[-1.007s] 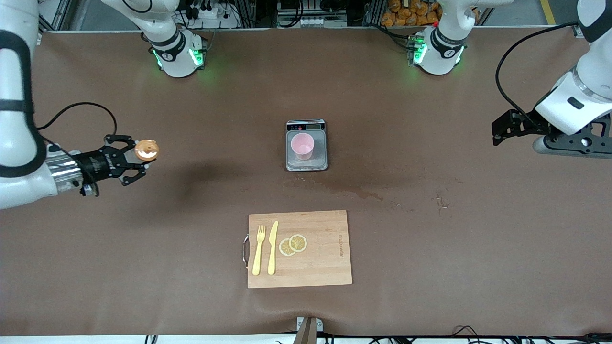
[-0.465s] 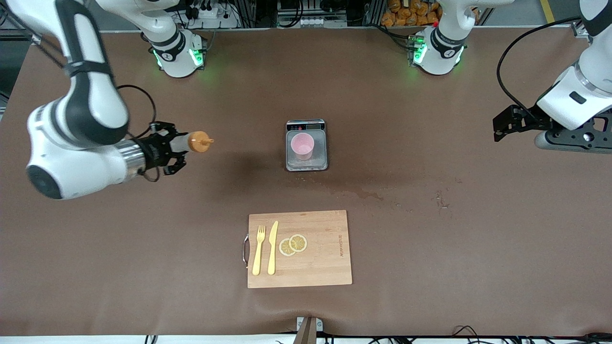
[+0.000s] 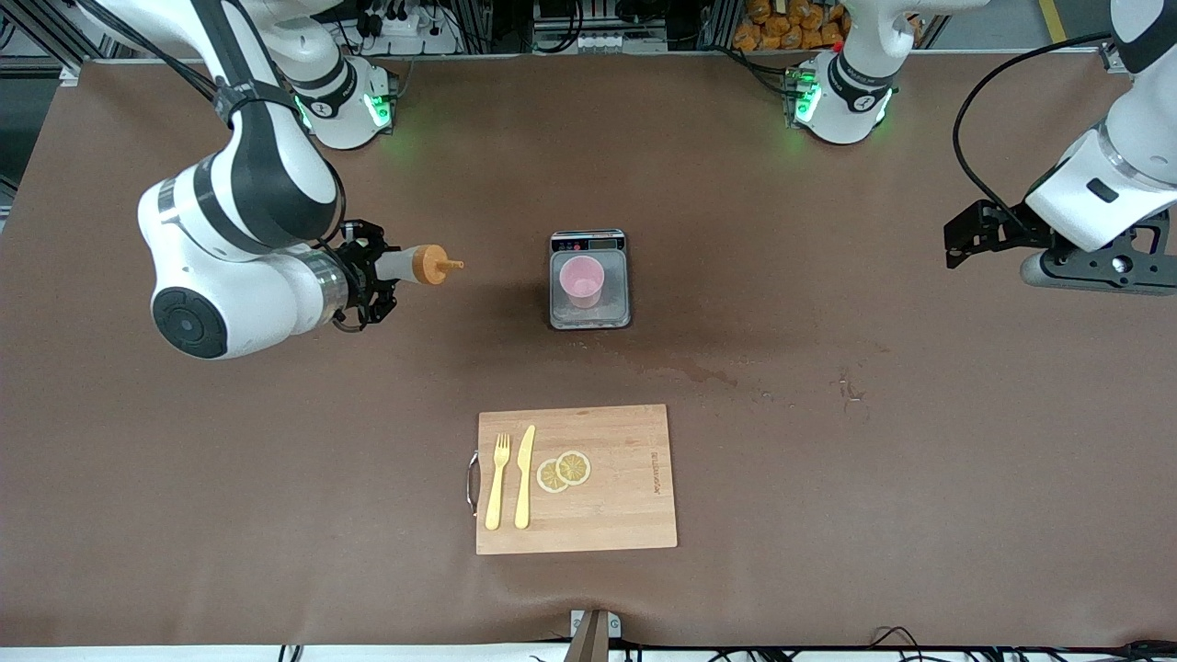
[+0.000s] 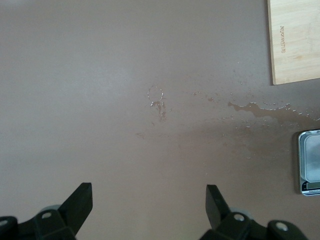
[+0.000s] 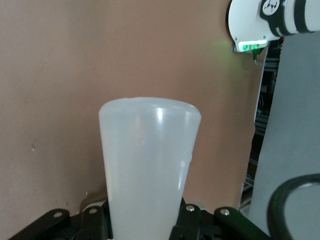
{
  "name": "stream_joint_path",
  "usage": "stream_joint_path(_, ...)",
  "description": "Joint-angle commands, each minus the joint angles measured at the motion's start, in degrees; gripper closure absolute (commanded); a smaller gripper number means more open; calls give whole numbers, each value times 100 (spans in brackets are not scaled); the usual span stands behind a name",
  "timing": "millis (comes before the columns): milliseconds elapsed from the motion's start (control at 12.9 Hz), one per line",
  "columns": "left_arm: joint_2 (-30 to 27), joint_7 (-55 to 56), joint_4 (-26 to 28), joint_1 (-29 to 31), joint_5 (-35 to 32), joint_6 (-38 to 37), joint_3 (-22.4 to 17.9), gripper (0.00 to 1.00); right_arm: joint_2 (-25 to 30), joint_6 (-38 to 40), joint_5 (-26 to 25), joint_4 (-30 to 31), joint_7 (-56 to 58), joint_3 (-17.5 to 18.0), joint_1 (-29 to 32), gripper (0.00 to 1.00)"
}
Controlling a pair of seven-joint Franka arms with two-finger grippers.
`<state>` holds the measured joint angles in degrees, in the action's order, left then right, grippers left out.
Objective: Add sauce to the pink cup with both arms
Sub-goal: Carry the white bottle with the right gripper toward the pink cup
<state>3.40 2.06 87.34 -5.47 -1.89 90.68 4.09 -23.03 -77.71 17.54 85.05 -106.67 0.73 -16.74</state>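
Sauce — translucent whitish plastic squeeze bottle with orange nozzle cap: clamped in my right end effector, held sideways in the air over the brown worktop, nozzle pointing toward the cup.

Small pale pink plastic cup: upright on a small silver digital scale, mid-worktop.

Rectangular bamboo cutting board: nearer the front camera than the scale — carries a yellow fork, yellow knife, two lemon slices.

My left end effector: fingers wide apart, holding nothing, waiting above the left arm's end of the worktop.
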Motion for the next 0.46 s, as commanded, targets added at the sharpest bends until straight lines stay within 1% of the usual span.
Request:
stream_joint_path(0, -112, -74, 3, 28, -57, -103, -22, 0, -165, 107, -635, -286, -791, -55, -592, 61)
stream_joint_path(387, -112, -92, 11, 63, -57, -112, -22, 0, -263, 221, -874, -375, -1240, -55, -883, 61)
